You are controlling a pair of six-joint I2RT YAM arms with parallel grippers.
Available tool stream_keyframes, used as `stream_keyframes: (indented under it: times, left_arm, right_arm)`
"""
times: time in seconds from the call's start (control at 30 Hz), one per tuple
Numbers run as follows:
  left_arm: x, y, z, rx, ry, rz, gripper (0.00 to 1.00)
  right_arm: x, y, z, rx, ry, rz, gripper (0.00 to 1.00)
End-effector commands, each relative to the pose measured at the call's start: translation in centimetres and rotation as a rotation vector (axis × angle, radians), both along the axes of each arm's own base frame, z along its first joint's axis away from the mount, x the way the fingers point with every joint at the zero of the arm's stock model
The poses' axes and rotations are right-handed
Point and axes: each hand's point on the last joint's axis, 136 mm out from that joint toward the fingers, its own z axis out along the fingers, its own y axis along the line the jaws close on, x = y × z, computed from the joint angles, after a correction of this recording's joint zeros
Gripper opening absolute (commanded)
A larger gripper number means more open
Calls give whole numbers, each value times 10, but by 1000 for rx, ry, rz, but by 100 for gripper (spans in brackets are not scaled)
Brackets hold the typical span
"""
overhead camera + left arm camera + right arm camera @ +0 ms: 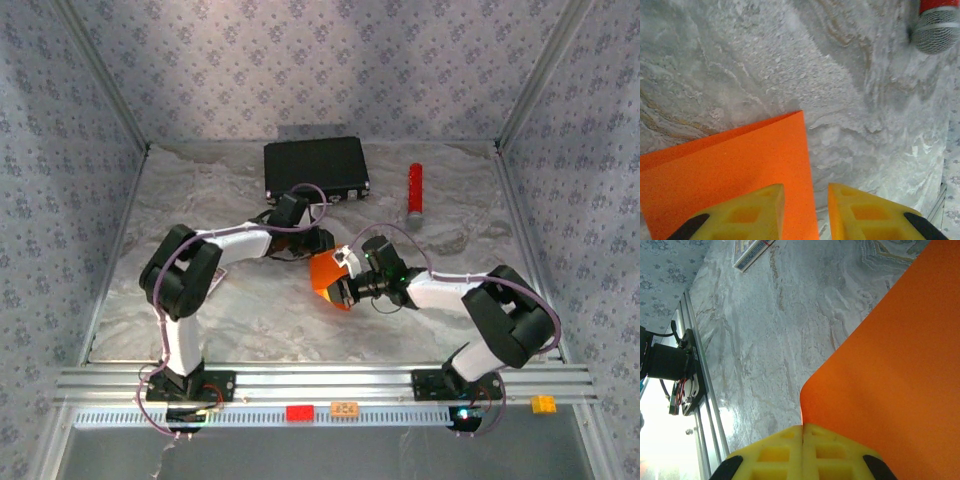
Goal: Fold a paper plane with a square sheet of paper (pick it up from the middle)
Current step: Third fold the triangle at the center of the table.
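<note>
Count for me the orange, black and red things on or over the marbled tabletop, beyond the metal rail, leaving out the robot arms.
Orange: 1, the orange sheet of paper
Black: 1, the black case
Red: 1, the red cylinder
Total: 3

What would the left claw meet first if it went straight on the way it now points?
Likely the orange sheet: its right edge lies just ahead between the left claw's parted fingers. Beyond is bare table; depth unclear.
</note>
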Motion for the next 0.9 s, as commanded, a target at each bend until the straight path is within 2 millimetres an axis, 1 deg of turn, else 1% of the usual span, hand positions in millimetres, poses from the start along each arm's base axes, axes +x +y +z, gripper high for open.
stream_keyframes:
  times: [0.0,0.13,0.3,0.47,0.87]
  left_arm:
    - [-8,1,-15,37,53,-49,27]
    - [-13,7,-35,88,90,-58,25]
    - [-18,12,-49,117,116,-60,24]
    - [-18,12,-51,124,119,-61,24]
    - [-18,11,-50,118,118,-58,23]
  right_arm:
    - [-4,0,-7,-4,30,5,1]
    - [0,-1,-10,-21,26,-13,1]
    - [8,-6,-13,-61,6,-53,2]
    - [18,-14,-18,-123,-25,-102,2]
    - [40,-33,-26,-238,-69,-229,1]
